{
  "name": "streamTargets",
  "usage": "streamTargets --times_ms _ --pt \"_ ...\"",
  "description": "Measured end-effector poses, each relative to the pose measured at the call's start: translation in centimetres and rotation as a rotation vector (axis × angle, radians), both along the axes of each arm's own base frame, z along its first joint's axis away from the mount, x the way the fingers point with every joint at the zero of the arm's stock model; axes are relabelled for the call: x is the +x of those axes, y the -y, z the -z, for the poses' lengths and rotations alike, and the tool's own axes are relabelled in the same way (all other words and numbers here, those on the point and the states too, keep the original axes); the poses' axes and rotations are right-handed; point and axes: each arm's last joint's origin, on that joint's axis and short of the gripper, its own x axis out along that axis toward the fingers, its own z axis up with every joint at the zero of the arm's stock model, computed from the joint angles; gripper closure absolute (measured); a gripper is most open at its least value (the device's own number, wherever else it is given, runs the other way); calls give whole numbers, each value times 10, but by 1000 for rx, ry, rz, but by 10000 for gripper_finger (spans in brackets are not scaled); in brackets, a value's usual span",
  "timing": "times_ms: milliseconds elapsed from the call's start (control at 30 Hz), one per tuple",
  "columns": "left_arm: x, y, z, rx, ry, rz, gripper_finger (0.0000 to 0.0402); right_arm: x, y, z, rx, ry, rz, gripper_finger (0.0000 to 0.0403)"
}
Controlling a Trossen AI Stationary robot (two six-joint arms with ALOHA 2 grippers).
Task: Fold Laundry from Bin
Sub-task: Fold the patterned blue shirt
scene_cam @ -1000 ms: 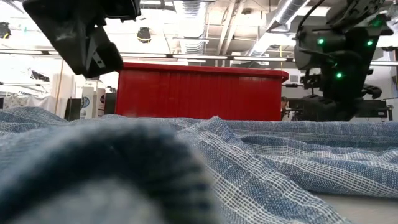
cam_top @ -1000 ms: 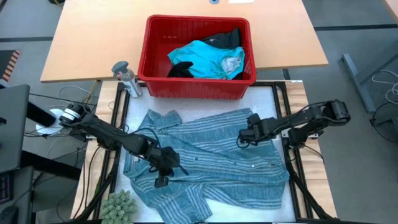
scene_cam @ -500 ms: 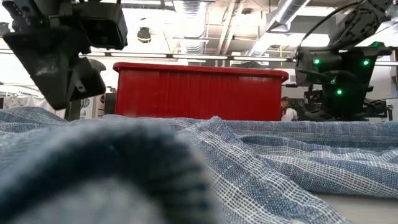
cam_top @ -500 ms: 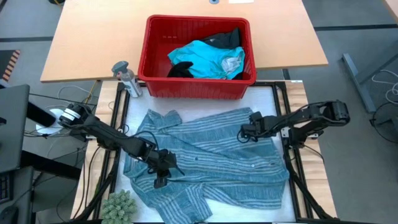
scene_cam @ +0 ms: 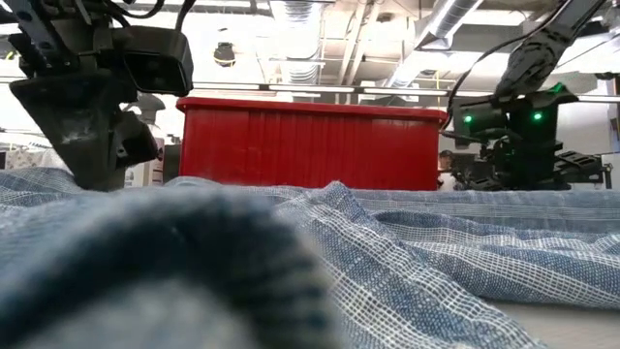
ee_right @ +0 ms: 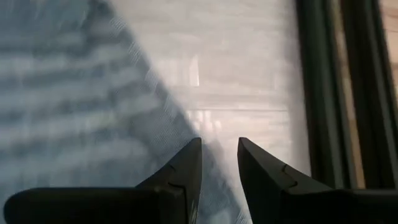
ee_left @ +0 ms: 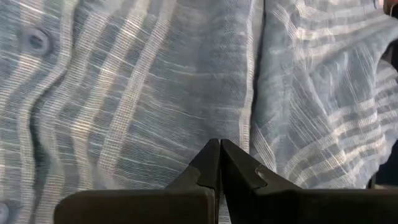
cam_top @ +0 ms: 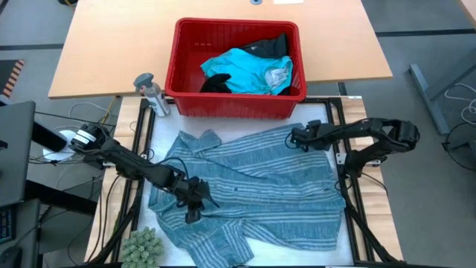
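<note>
A blue-grey striped shirt (cam_top: 253, 186) lies spread flat on the table in front of the red bin (cam_top: 186, 100). In the bin lie a turquoise garment (cam_top: 242, 71) and black ones (cam_top: 271, 45). My left gripper (cam_top: 195, 197) is shut and stands low over the shirt's left middle (ee_left: 155, 93), fingers pointing down. My right gripper (cam_top: 295, 138) is open over the shirt's far right edge (ee_right: 124, 93), where cloth meets the white table top (ee_right: 236, 62). In the low view the bin (scene_cam: 310, 145) rises behind the cloth. My left gripper (ee_left: 219, 144) points its shut fingertips down at the striped cloth beside a seam (ee_left: 252, 118). No cloth shows between the fingers, and I cannot tell whether the tips touch the shirt.
A small grey bottle (cam_top: 151, 91) stands left of the bin. A green tufted thing (cam_top: 143, 246) sits at the table's near left corner. Black frame rails (cam_top: 348, 186) run along the table's right side.
My left gripper has come down toward the shirt and shifted slightly toward the table's left edge, staying shut. My right gripper has moved toward the far edge, from the shirt's right part to its far right edge.
</note>
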Motion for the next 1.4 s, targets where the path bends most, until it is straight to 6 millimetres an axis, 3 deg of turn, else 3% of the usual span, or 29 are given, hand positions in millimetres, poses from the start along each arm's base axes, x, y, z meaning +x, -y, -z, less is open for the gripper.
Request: streamTargets --times_ms 100,200,300,367,600,833,1100,1400 --pt "5 -3 -16 -13 57 -21 401 2 9 -7 -10 13 19 275" --pt "7 -7 -44 -15 150 -26 401 11 11 -18 -24 25 -34 276" --pt "0 -13 -69 73 214 -81 401 24 7 -31 -34 58 -125 276" --pt "-9 -18 -75 153 219 -136 401 34 0 -36 -34 74 -212 276" --pt "-27 -25 -35 239 68 -234 401 69 -27 -28 -58 145 -502 275" --pt "-34 -27 -8 218 0 -259 401 100 -24 -2 -60 214 -626 275" --pt "-38 -28 -4 225 -43 -266 401 102 -3 28 -44 141 -534 275" --pt "-51 -34 10 268 -139 -334 401 83 13 17 -72 127 -365 275"
